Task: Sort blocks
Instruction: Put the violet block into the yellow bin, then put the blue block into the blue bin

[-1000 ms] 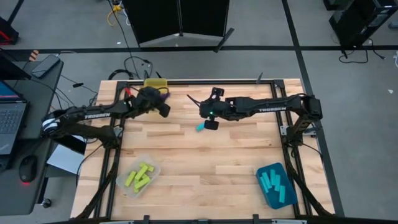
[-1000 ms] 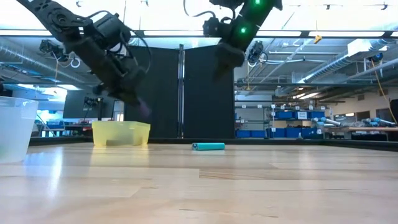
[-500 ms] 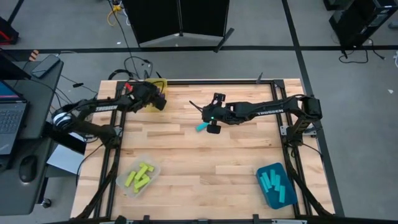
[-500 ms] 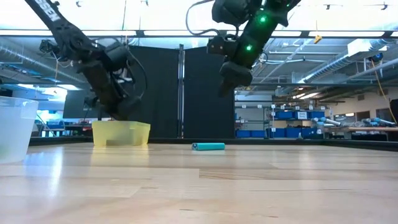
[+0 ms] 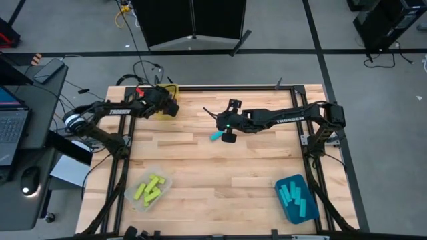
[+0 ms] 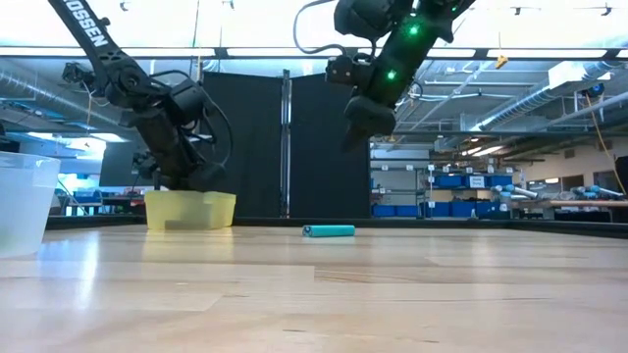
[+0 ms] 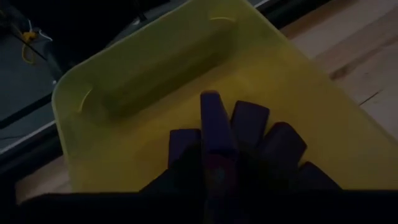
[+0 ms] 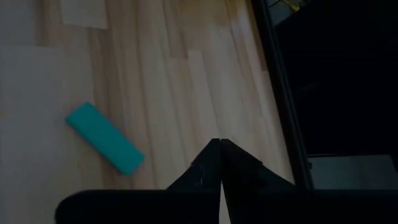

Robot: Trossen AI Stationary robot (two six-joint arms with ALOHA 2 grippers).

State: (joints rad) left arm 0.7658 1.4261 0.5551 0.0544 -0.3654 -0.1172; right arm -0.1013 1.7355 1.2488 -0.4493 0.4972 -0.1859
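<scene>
My right gripper (image 8: 221,146), fingertips pressed together and empty, hovers beside the cyan block (image 8: 104,137); descending closed, I risk knocking it away. My left gripper (image 7: 214,155) releases a purple block (image 7: 213,124) into the yellow bin (image 7: 93,81).

Robotics lab / industrial workshop. Wood-top table (image 5: 220,167) in a black metal frame on grey concrete floor w/ cables, laptop desk (image 5: 20,127) at left. Behind: shelving w/ blue storage bins (image 6: 461,181), exposed ceiling ducts (image 6: 530,108), strip lights.
</scene>
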